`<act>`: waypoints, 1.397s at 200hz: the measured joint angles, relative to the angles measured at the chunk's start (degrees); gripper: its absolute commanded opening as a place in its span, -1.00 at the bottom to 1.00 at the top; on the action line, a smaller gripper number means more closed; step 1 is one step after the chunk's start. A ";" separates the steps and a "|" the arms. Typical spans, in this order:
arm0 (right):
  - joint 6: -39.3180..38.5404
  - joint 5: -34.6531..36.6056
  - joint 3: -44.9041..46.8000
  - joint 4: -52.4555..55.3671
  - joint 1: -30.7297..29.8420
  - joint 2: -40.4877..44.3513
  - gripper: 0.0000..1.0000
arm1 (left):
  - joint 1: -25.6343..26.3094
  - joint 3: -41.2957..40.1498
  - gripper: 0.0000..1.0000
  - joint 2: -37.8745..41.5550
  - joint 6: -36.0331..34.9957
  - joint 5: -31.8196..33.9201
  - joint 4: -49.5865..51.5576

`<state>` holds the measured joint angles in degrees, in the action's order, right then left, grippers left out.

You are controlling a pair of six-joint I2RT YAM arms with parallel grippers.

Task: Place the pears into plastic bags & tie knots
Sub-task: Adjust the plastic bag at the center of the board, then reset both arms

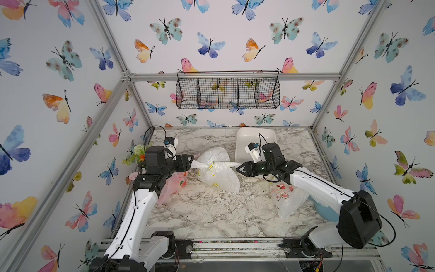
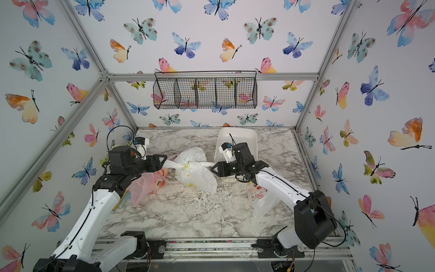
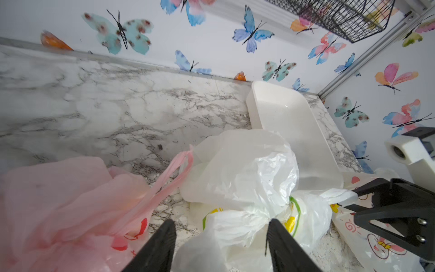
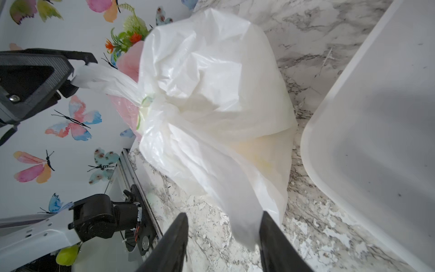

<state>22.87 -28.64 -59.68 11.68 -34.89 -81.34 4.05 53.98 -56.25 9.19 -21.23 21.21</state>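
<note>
Thin white plastic bag with yellow lemon prints (image 1: 217, 172): lies in the middle of the grey-veined white marble surface (image 1: 207, 216)
Knot (image 1: 210, 165): the lemon bag's two handle strips are twisted together on top, and the ends stick out sideways
Left gripper (image 1: 191, 163): its two black fingers stand apart and pinch nothing; one white strip end lies between them
Right gripper (image 1: 238, 167): fingers apart, not pinching; the other white strip end hangs between them and touches one finger
Pears (image 4: 256, 153): only a pale yellow shape shows through the lemon bag's thin wall; I cannot tell how many
Thin pink plastic bag with red apple prints (image 1: 175, 186): on the surface under the left arm, just beside the lemon bag
Thin white plastic bag with red doodles (image 1: 288, 200): on the surface under the right arm
White rectangular plastic tray (image 1: 256, 136): at the back of the surface, behind the right gripper
</note>
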 measured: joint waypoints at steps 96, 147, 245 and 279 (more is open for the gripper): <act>-15.23 40.52 21.73 -21.53 1.03 21.62 0.64 | 0.09 -8.52 0.40 10.03 -2.60 8.66 -7.61; -15.63 58.51 22.51 -29.31 3.91 14.32 0.74 | 0.09 -24.85 0.38 13.25 4.79 22.53 -31.30; -18.18 66.10 36.87 -49.72 19.54 12.66 0.73 | 0.61 -37.83 0.39 13.51 -0.44 49.16 -44.26; -19.26 64.46 40.04 -55.10 19.61 12.15 0.73 | 0.94 -39.41 0.40 10.29 -1.36 51.28 -47.84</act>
<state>3.62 35.81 -19.64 -43.42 -15.29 -69.19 4.99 14.57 -45.95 7.84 30.04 -26.63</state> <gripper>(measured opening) 0.864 0.697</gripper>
